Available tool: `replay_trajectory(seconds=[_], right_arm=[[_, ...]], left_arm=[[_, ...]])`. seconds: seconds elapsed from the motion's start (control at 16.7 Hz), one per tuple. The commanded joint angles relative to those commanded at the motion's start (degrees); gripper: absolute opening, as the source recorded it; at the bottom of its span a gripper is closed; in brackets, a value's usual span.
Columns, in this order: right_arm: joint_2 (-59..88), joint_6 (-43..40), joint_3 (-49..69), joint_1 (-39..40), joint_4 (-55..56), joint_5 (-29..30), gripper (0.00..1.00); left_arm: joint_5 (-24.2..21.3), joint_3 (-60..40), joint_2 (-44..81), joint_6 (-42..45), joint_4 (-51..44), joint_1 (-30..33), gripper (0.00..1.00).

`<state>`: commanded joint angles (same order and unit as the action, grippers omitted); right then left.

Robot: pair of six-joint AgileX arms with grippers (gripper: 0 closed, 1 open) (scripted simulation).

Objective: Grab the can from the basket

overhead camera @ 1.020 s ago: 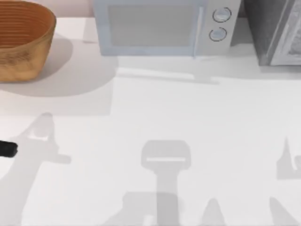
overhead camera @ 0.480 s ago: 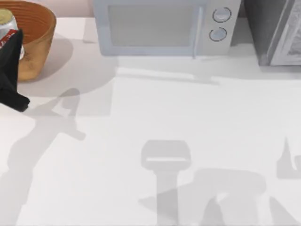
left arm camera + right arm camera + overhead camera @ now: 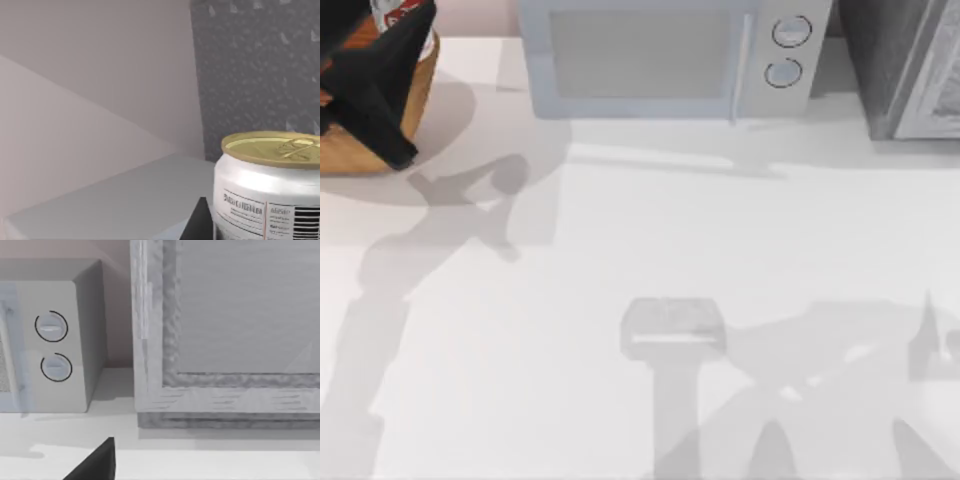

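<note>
- Can (image 3: 267,187) pinched by left gripper (image 3: 395,35) above basket (image 3: 350,150).
- Likely light, stiff, slick metal; grip mid-body.
- Right gripper (image 3: 92,465): cannot tell.

can (image 3: 402,12): cut by the top edge in the top view; only a bit of red and white label shows. In the left wrist view (image 3: 270,185) its lower part and one side are cut off.
basket (image 3: 348,150): mostly hidden under the left arm (image 3: 370,85), and cut by the left edge.
left gripper: too close to the frame corner to tell how the jaws stand.
right gripper (image 3: 95,462): only one dark finger tip shows in the right wrist view; the rest is cut off.
microwave (image 3: 660,60): its top is cut off.
grey cabinet (image 3: 910,65): cut by the right and top edges.
</note>
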<state>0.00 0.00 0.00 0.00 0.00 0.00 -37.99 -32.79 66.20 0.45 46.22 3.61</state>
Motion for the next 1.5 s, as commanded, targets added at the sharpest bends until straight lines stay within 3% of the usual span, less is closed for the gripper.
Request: replay_trajectory(seconds=[1.5], right_arm=[[0.00, 0.00, 0.00, 0.00, 0.00, 0.00, 1.00]], left_arm=[[-35.48, -21.74, 59.13, 3.73, 29.14, 3.02, 0.00]])
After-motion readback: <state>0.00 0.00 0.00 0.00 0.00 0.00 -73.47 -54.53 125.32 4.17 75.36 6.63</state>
